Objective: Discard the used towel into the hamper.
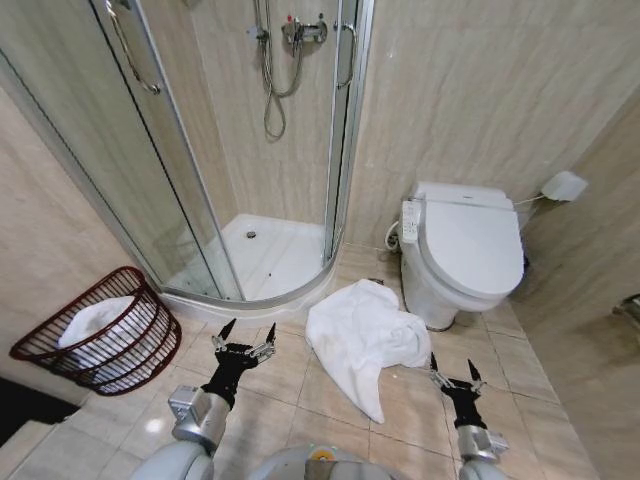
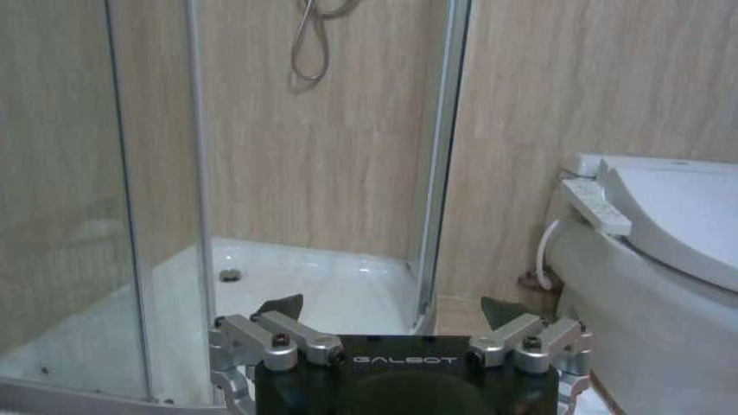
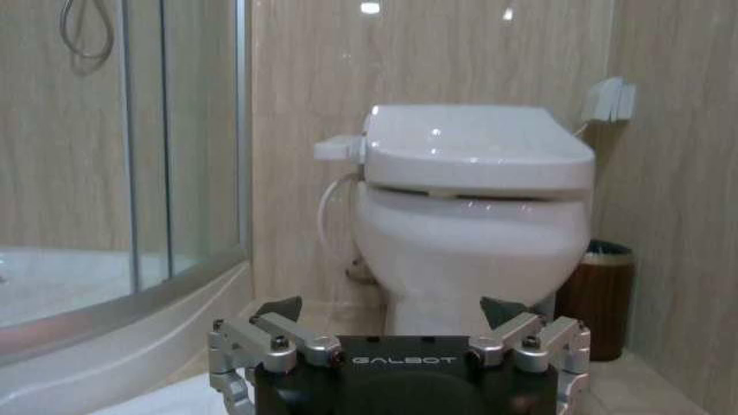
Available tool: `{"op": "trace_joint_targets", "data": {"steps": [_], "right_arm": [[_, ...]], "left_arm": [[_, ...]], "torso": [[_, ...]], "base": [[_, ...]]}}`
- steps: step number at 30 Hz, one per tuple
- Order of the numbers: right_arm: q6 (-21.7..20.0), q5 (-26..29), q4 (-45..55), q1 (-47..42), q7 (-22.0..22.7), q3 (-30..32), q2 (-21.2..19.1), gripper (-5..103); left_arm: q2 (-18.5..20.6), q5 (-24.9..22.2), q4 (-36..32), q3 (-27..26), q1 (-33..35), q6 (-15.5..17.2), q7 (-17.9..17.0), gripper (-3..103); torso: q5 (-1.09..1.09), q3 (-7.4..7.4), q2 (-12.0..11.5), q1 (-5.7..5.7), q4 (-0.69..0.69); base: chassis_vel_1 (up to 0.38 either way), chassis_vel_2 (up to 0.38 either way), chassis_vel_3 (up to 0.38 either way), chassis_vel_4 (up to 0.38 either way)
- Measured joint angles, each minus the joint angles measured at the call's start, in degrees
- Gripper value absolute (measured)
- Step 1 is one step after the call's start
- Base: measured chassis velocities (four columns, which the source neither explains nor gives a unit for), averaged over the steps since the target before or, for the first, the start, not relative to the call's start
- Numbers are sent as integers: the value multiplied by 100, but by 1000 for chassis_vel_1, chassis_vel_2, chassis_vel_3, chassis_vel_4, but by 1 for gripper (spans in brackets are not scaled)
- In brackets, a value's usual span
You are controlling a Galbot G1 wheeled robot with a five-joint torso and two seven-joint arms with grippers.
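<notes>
A crumpled white towel (image 1: 362,342) lies on the tiled floor between the shower and the toilet. The hamper (image 1: 108,330), a round dark red-brown basket of open bars, sits tilted against the left wall with white cloth inside it. My left gripper (image 1: 246,335) is open, low over the floor between the hamper and the towel; in the left wrist view the left gripper (image 2: 392,309) faces the shower. My right gripper (image 1: 453,372) is open, just right of the towel's near end; in the right wrist view the right gripper (image 3: 392,309) faces the toilet.
A curved glass shower enclosure (image 1: 250,150) with a white tray (image 1: 270,255) stands at the back left. A white toilet (image 1: 465,250) stands at the right, with a small brown bin (image 3: 600,294) beside it. Open tiled floor (image 1: 290,400) lies near me.
</notes>
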Motion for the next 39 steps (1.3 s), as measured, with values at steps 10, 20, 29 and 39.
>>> {"op": "trace_joint_targets", "data": {"steps": [10, 20, 29, 39], "right_arm": [[18, -21, -151, 94, -45, -91, 16, 100], [31, 14, -294, 216, -50, -87, -109, 100], [31, 9, -401, 273, -60, -86, -148, 100], [53, 41, -1056, 684, -265, -109, -321, 100]], "left_arm": [[0, 0, 0, 0, 0, 0, 0, 100], [0, 0, 0, 0, 0, 0, 0, 100], [0, 0, 0, 0, 0, 0, 0, 100], [-1, 0, 0, 0, 0, 0, 0, 100]], "torso": [[1, -151, -225, -75, 0], [1, -312, -447, -137, 1], [1, -451, -650, -198, 0], [3, -518, -740, -201, 0]], "base": [[20, 13, 16, 17], [54, 55, 53, 49], [0, 0, 0, 0], [0, 0, 0, 0]]}}
